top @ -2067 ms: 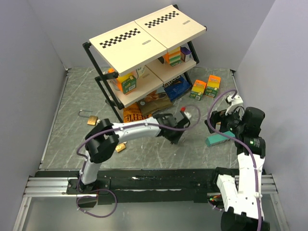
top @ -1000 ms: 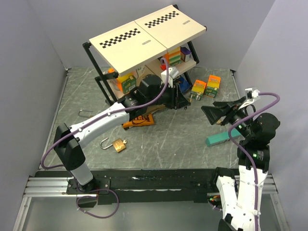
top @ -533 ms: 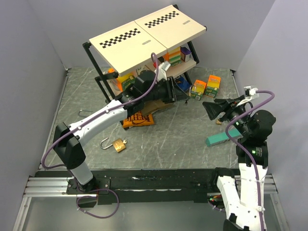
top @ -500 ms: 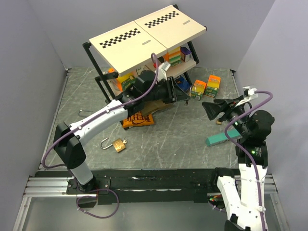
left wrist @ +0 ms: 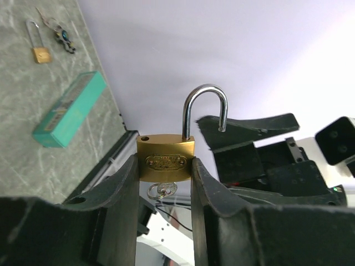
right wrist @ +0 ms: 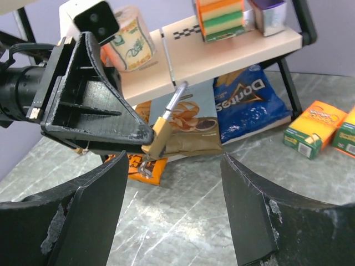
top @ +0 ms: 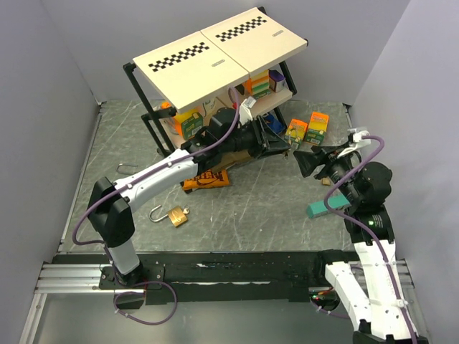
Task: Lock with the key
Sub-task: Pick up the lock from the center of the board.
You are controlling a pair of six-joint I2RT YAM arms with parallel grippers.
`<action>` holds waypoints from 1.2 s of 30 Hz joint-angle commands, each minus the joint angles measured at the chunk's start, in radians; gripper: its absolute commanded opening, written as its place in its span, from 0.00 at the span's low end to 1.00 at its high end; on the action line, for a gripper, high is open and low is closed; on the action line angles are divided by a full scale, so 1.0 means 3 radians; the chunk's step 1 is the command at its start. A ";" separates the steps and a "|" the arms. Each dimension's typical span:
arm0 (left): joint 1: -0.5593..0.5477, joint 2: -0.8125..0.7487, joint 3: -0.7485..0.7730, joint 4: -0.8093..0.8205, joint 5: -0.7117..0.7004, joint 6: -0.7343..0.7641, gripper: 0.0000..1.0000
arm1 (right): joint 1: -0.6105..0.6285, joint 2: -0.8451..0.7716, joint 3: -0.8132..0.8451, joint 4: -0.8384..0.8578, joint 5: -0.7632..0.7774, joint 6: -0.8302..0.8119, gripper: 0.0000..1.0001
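In the left wrist view a brass padlock (left wrist: 165, 159) sits clamped between my left gripper's (left wrist: 165, 166) fingers. Its steel shackle (left wrist: 205, 111) stands up and open, one leg free of the body. A key (left wrist: 162, 190) on a ring sticks out of the padlock's underside. My right gripper (right wrist: 173, 160) faces it from close by with jaws open and nothing between them. In its own view the padlock (right wrist: 162, 133) and key (right wrist: 145, 166) hang just beyond its left fingertip. From above, the left gripper (top: 278, 145) and right gripper (top: 305, 159) nearly meet in front of the shelf.
A black shelf rack (top: 215, 57) with groceries stands at the back, with chip bags (right wrist: 244, 105) beneath it. Two small juice boxes (top: 307, 129), a teal box (top: 326, 206), an orange packet (top: 206, 177) and a second brass padlock (top: 176, 216) lie on the table. A small padlock (left wrist: 39, 52) lies near the teal box.
My right gripper has moved left toward the held padlock and its jaws have narrowed somewhat. The left gripper shifted slightly right and still holds the padlock.
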 commanded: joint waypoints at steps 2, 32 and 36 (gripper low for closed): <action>-0.0041 -0.0006 0.0113 0.0237 0.0073 -0.0331 0.01 | 0.0233 0.0158 -0.0085 0.0208 0.0160 -0.0161 0.75; -0.0051 0.0214 0.0169 0.0401 0.0078 -0.0623 0.01 | 0.0576 0.0500 -0.0131 0.0582 0.0738 -0.0406 0.12; -0.0036 0.0183 0.0077 0.0406 0.0119 -0.0628 0.12 | 0.0581 0.0449 -0.0080 0.0490 0.0769 -0.0442 0.00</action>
